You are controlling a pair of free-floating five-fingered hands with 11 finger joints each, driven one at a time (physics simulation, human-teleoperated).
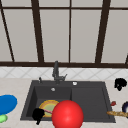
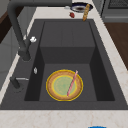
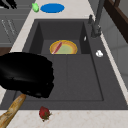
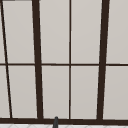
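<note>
L hand (image 1: 38, 115) in front of counter, away from plate (image 1: 48, 106) w/ pink stick (image 2: 72, 83), sink (image 1: 90, 100).

One yellow plate (image 2: 64, 85), one strawberry (image 3: 44, 113), two hands (image 1: 38, 115).

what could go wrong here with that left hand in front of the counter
The left hand hangs in front of the counter, away from the pink stick lying across the yellow plate. A nudge might roll the stick off into the basin.

The right hand hangs over the counter near the strawberry and baguette; a low sweep may knock them toward the sink.
</note>
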